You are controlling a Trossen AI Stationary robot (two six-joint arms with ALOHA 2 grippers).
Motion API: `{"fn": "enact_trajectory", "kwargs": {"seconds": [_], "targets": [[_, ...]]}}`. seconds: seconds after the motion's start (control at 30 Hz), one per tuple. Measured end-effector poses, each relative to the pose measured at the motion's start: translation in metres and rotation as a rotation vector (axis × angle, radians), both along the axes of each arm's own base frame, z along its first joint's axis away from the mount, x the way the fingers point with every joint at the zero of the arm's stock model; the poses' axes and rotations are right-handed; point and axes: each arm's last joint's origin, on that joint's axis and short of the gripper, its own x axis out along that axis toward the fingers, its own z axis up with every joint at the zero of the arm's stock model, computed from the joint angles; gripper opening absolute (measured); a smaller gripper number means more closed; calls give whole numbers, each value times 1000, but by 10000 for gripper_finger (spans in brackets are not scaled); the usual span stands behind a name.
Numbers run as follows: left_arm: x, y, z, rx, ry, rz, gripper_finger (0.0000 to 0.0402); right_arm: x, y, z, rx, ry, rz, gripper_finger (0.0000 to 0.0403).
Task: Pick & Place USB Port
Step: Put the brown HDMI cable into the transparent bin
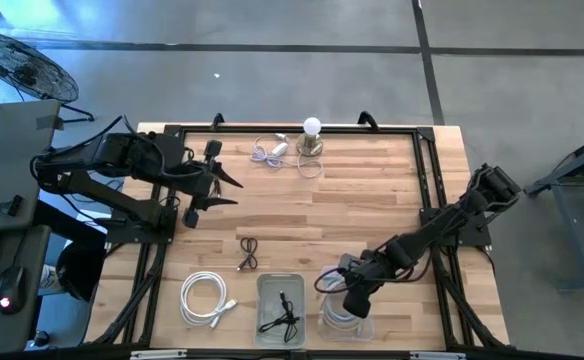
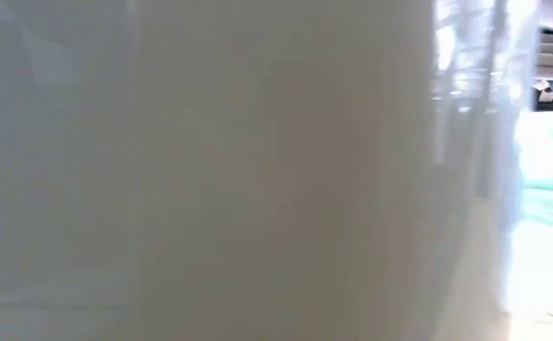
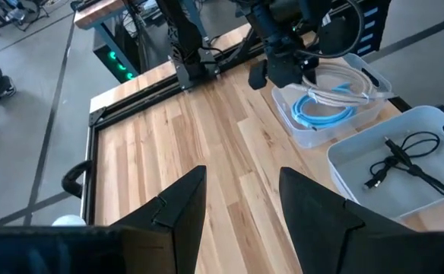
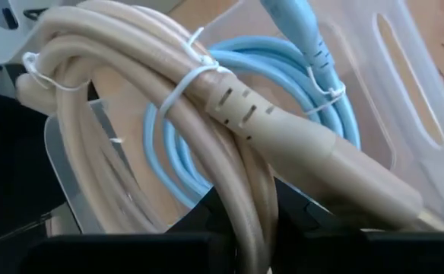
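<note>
A beige USB cable, coiled and tied with white ties (image 4: 207, 114), sits in my right gripper (image 4: 245, 240), which is shut on it over the clear bin (image 1: 344, 322) at the table's near edge. A light blue cable (image 4: 283, 68) lies in that bin beneath it. The left wrist view shows the same gripper (image 3: 279, 70) at the bin's edge with the beige coil (image 3: 344, 85) over the blue one. My left gripper (image 1: 224, 182) hangs open above the table's far left part, touching nothing (image 3: 241, 221). My right gripper pinches several strands of the beige coil (image 4: 246, 199) between its two fingers, just beside the moulded plug (image 4: 283, 137). The fingers lie across the strands. The coil reaches out over the clear bin and the blue cable; whether it rests on them I cannot tell.
A grey tray (image 1: 280, 285) with a black cable (image 1: 282, 318) stands left of the clear bin. A white coiled cable (image 1: 207, 300) and a small black cable (image 1: 249, 252) lie on the wood. A bulb on a stand (image 1: 312, 138) and a white cable (image 1: 269, 150) sit at the far edge. The low view is blocked by something pale.
</note>
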Motion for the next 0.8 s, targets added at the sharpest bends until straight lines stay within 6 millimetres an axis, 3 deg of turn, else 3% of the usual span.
{"fn": "enact_trajectory", "kwargs": {"seconds": [0.27,0.8], "targets": [[-2,-1,-3,-43,37,-11,163,5,-4,1,-6,-35,-5,56],[-3,-1,-6,-46,69,-6,163,-3,-6,3,19,44,29,181]]}}
